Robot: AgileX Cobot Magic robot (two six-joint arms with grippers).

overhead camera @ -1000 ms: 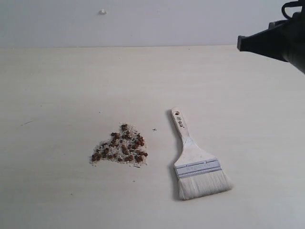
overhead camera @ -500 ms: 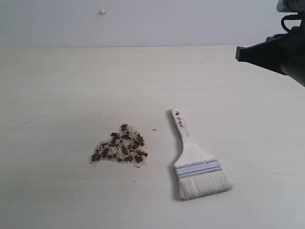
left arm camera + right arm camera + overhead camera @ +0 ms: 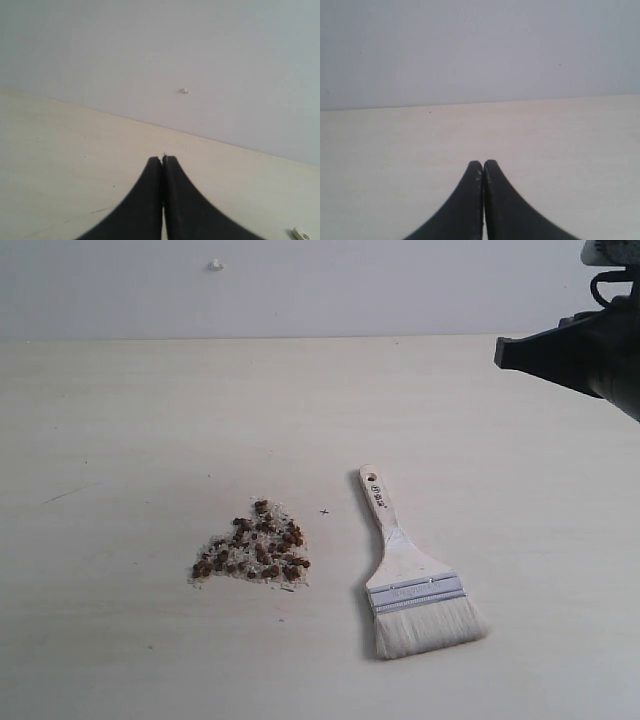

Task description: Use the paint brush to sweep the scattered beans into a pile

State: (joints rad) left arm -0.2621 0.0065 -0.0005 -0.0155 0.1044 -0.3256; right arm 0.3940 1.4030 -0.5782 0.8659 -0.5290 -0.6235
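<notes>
**Beans in a pile, brush lying next to them**

Beans (image 3: 252, 548) are bunched in one small pile with whitish grains mixed in, roughly triangle shaped. It's about mid-width on the bench (image 3: 150, 410), toward the near edge. A couple of stray bits lie just off its near side.

The brush (image 3: 410, 575) lies flat just to the right of the pile, not touching it. Its bristles fan out toward the near edge and the handle runs back toward the far edge, leaning a bit left, with the hole at its end. Nobody's holding it.

Between the pile and the handle end there's a tiny cross mark (image 3: 324, 511) on the bench. A faint scratch (image 3: 58, 497) shows over by the left edge, and there's a white speck (image 3: 215, 264) on the wall behind the far edge.

The right gripper (image 3: 503, 350) hangs up over the far right corner, well apart from the brush. Its wrist view shows the fingers pressed together with nothing between them.

The left gripper (image 3: 162, 160) is also pressed together and empty, over bare bench and facing the far edge and wall. It's not in the exterior view.
</notes>
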